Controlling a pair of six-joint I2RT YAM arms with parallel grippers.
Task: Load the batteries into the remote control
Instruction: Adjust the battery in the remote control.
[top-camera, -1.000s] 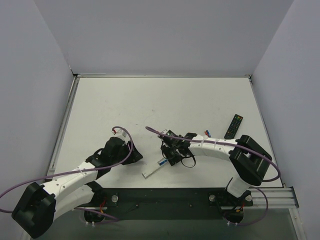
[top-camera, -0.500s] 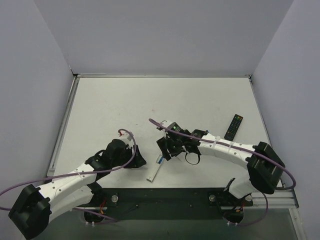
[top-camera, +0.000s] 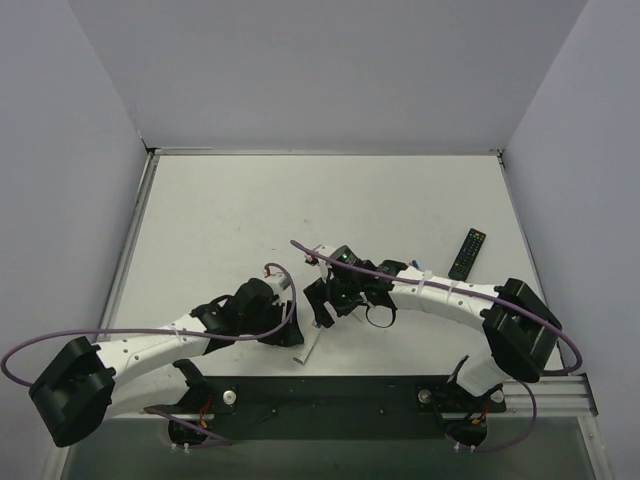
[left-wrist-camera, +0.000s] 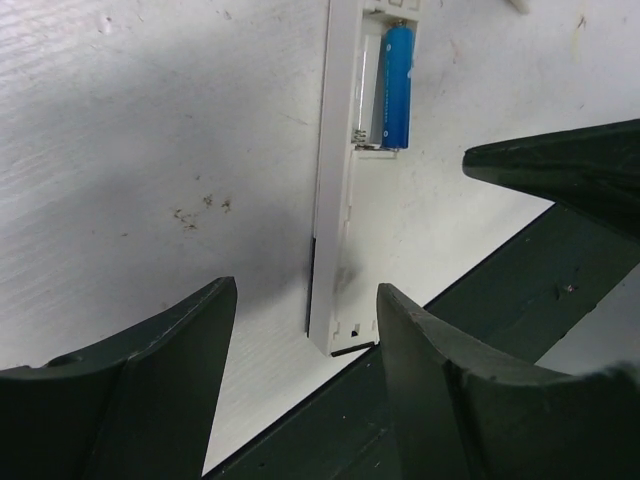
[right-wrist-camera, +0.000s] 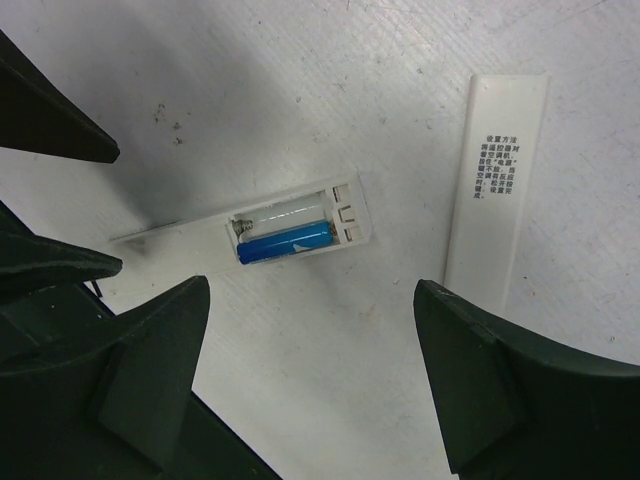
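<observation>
The white remote control (left-wrist-camera: 338, 200) lies back side up at the table's near edge, its battery bay open with one blue battery (left-wrist-camera: 397, 85) in one slot and the other slot empty. It also shows in the right wrist view (right-wrist-camera: 290, 232), with the battery (right-wrist-camera: 285, 243), and in the top view (top-camera: 308, 343). My left gripper (left-wrist-camera: 305, 290) is open, its fingertips on either side of the remote's near end without touching it. My right gripper (right-wrist-camera: 312, 290) is open and empty, hovering just over the bay end. The second blue battery is not in view.
The remote's loose white battery cover (right-wrist-camera: 497, 190) with printed text lies beside the bay. A black remote (top-camera: 467, 253) lies at the right. The dark base rail (left-wrist-camera: 520, 300) runs along the table's near edge, right by the white remote's end.
My left gripper has moved right to the remote's near end. The remote has swung from a shallow diagonal to a steeper one. My right gripper has shifted slightly left.
</observation>
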